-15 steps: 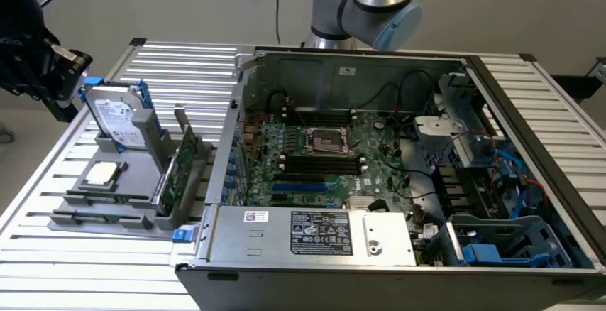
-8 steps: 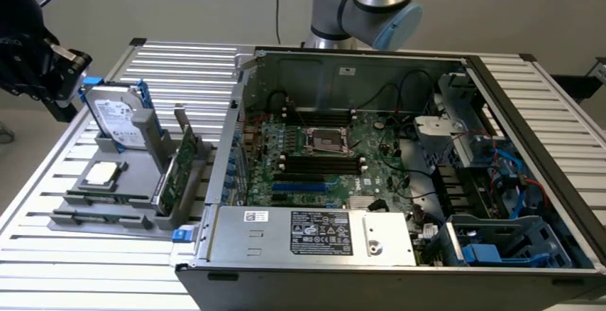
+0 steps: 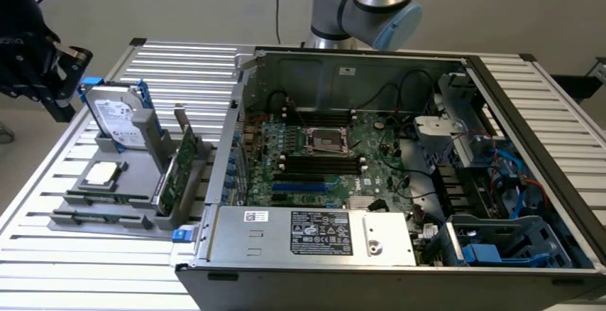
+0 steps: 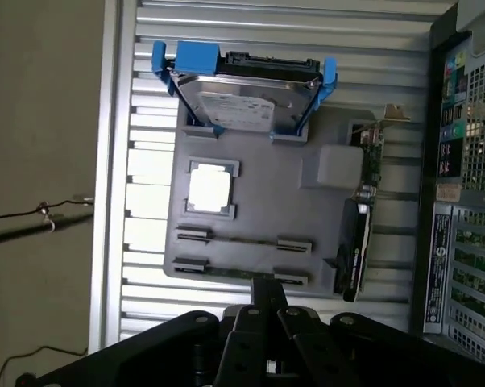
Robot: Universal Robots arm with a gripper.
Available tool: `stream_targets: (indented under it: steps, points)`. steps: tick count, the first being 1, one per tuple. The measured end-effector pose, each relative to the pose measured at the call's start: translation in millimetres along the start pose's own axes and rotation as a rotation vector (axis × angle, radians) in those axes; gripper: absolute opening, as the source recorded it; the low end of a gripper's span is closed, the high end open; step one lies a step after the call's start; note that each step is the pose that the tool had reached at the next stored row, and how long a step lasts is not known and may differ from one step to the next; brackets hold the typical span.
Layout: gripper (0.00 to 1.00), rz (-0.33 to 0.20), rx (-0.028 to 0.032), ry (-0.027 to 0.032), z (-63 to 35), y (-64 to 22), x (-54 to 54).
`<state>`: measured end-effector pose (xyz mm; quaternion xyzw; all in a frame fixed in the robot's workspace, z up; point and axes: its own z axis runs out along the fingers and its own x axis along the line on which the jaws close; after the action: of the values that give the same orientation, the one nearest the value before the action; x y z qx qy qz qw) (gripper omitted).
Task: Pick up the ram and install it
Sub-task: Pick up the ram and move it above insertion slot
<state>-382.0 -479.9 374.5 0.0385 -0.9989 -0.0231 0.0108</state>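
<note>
**The ram** (image 3: 99, 219) appears as a thin dark-green strip standing on edge in the front groove of the grey holder (image 4: 267, 201). A clip supports each end, so the long upper edge is exposed for a grasp from above. It is seen edge-on, and this identification is a judgement.

From the exterior view's left to its right:
- **Claw** (image 3: 57, 91): it hangs high over the slatted tabletop (image 3: 85, 268), above the front of the holder. In the wrist view the claw (image 4: 263, 284) has its fingers pressed together and holds nothing. It looks down on the parts, which suggests a survey pose with pickup not yet begun.
- **Hard drive** (image 3: 118, 116): it leans upright in a blue caddy at the holder's rear.
- **Processor** (image 3: 102, 174): it lies flat in a shallow recess in front of the drive, behind the two grooves.
- **Expansion card** (image 3: 180, 162): it stands on edge along the holder's right side.
- **Computer case** (image 3: 360, 66): it lies open just beside the holder, so the long black motherboard slots (image 3: 322, 162) face upward to receive the stick.
</note>
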Motion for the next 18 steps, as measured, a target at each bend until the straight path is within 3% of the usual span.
stream_targets:
  steps: [18]
  points:
    - [0.11, -0.327, 0.0064, 0.0153, 0.2, -0.1, -0.1]
